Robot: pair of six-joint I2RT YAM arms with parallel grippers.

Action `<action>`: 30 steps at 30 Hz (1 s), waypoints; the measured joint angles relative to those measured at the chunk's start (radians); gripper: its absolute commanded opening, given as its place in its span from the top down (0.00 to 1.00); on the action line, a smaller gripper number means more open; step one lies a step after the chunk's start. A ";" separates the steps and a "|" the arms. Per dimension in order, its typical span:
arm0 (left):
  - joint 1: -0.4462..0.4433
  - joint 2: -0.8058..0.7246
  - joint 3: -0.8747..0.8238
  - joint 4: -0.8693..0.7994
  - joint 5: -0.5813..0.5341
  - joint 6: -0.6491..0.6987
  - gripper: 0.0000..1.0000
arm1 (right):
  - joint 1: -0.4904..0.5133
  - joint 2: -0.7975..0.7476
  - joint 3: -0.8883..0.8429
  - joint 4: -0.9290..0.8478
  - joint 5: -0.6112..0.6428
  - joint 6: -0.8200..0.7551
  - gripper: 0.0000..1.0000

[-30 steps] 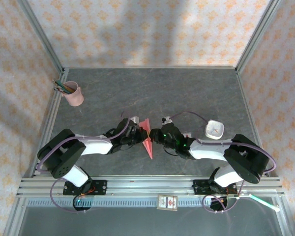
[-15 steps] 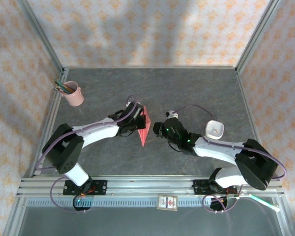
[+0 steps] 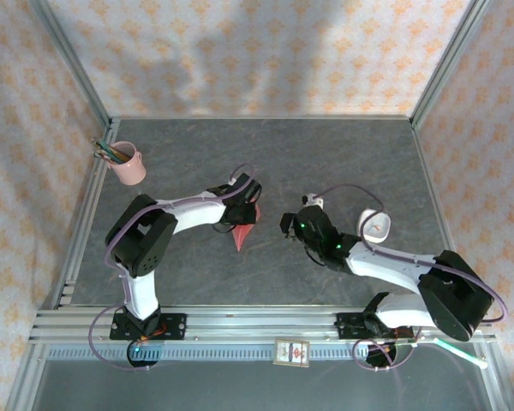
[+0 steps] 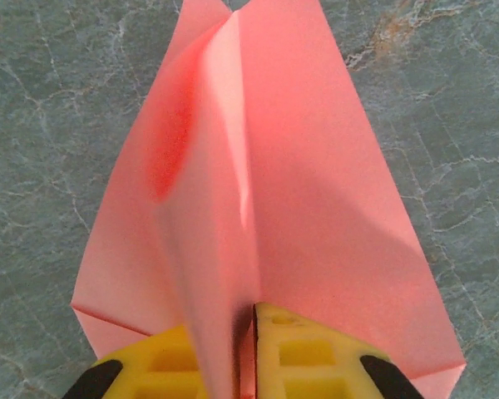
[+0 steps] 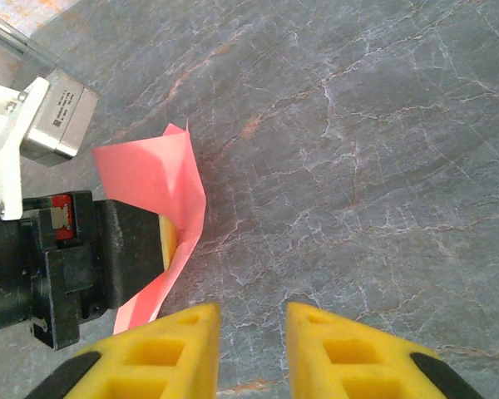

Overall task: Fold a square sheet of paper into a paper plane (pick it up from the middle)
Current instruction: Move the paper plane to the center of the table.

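The square sheet of paper is folded into a salmon-pink paper plane (image 3: 243, 231), a pointed dart with its tip toward the near edge, mid-table. In the left wrist view the paper plane (image 4: 316, 191) spreads its wings flat over the stone top, and its raised centre fold runs down between the yellow fingers. My left gripper (image 3: 250, 208) is shut on that fold (image 4: 251, 349). My right gripper (image 3: 288, 224) stands open a short way to the plane's right, with bare table between its fingers (image 5: 251, 345). The right wrist view shows the paper plane (image 5: 154, 179) beside the left gripper's black body (image 5: 91, 258).
A pink pencil cup (image 3: 130, 164) stands at the far left. A small white box (image 3: 375, 224) sits just behind my right forearm. A card (image 3: 292, 352) lies on the front rail. Metal frame posts and patterned walls bound the grey table (image 3: 325, 154).
My right gripper has opened, let go of the plane and drawn back to the right. My left arm has swung the plane a little farther from the near edge.
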 measured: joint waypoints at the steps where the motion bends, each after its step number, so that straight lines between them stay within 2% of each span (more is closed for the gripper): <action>1: 0.000 0.002 0.000 0.000 0.001 -0.002 0.78 | 0.000 0.000 -0.001 0.000 0.000 -0.002 0.73; 10: 0.014 0.003 0.000 0.010 0.063 -0.010 0.69 | 0.000 0.013 -0.001 0.000 0.000 -0.007 0.74; 18: 0.051 -0.029 -0.010 0.024 0.114 0.000 0.56 | 0.000 0.058 -0.001 0.000 -0.004 -0.009 0.74; 30: 0.051 -0.035 -0.044 0.065 0.132 -0.001 0.60 | 0.000 0.117 0.026 -0.004 -0.016 -0.009 0.74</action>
